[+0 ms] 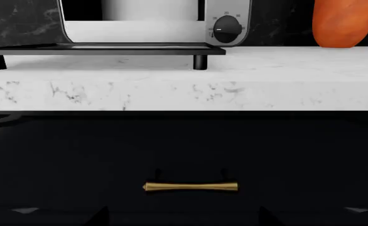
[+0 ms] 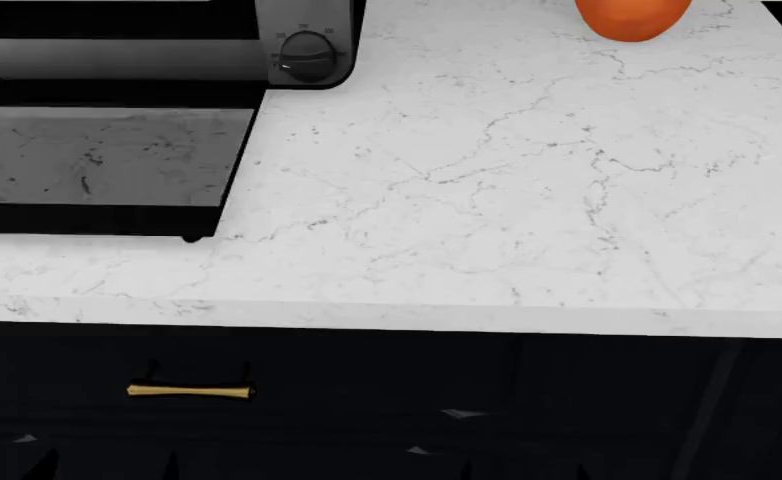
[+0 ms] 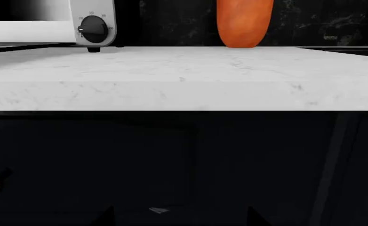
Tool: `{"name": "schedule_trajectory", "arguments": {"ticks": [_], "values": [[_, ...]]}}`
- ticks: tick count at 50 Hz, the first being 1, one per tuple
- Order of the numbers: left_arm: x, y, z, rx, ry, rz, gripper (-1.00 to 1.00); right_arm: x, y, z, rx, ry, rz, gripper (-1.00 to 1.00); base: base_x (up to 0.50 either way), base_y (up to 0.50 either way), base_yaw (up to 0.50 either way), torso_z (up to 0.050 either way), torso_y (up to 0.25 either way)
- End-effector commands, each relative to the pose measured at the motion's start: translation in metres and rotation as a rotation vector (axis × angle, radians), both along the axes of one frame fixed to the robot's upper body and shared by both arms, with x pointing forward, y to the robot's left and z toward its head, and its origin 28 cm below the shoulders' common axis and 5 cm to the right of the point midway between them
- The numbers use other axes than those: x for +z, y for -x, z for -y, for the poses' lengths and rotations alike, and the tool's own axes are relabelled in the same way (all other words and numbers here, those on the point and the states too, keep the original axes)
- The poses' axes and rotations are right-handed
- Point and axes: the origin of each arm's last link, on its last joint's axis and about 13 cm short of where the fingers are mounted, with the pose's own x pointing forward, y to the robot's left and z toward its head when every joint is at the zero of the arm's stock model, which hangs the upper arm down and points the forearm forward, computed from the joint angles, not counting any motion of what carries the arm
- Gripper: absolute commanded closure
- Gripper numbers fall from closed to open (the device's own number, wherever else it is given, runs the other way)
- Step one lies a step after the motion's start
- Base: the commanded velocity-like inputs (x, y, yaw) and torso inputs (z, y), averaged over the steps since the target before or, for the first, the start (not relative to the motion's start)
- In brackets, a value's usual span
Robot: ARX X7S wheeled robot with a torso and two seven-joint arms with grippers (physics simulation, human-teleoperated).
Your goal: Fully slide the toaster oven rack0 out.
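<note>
White marble counter [image 2: 498,200] holds the oven [image 2: 164,45] at its back left, glass door [image 2: 98,160] dropped flat. Its rack can't be seen. Both grippers' fingertips show, so I can tell their fingers are open.

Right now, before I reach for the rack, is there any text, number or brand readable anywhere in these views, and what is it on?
Nothing can be read as words or a brand.
Tiny markings ring the dial on the toaster oven: too small and blurred to read in every view.
The open glass door, the countertop, the orange object and the brass drawer handle carry no lettering.
</note>
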Motion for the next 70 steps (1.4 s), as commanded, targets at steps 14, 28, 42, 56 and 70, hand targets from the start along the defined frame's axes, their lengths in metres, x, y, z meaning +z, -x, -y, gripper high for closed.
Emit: {"name": "schedule_trajectory", "arguments": {"ticks": [14,28,42,56,70], "values": [[0.018,0.003,-0.006,0.001,-0.025,0.074,-1.00,0.021,0.013,0.003,-0.019,0.068,0.026,-1.00,0.00,0.00,0.00,0.023,0.019],[0.073,0.016,-0.015,0.016,-0.059,0.191,-1.00,0.078,0.021,0.016,-0.027,0.122,0.134,-1.00,0.00,0.00,0.00,0.050,0.044],[0.125,0.041,-0.015,0.008,-0.086,0.320,-1.00,0.118,0.030,0.021,-0.047,0.151,0.242,-1.00,0.00,0.00,0.00,0.050,0.043],[0.131,0.041,-0.014,0.005,-0.083,0.326,-1.00,0.128,0.041,0.021,-0.038,0.200,0.307,-1.00,0.00,0.27,0.00,0.050,0.044],[0.139,0.044,-0.015,0.017,-0.076,0.348,-1.00,0.135,0.045,0.020,-0.034,0.187,0.322,-1.00,0.00,0.50,0.00,0.050,0.044]]}}
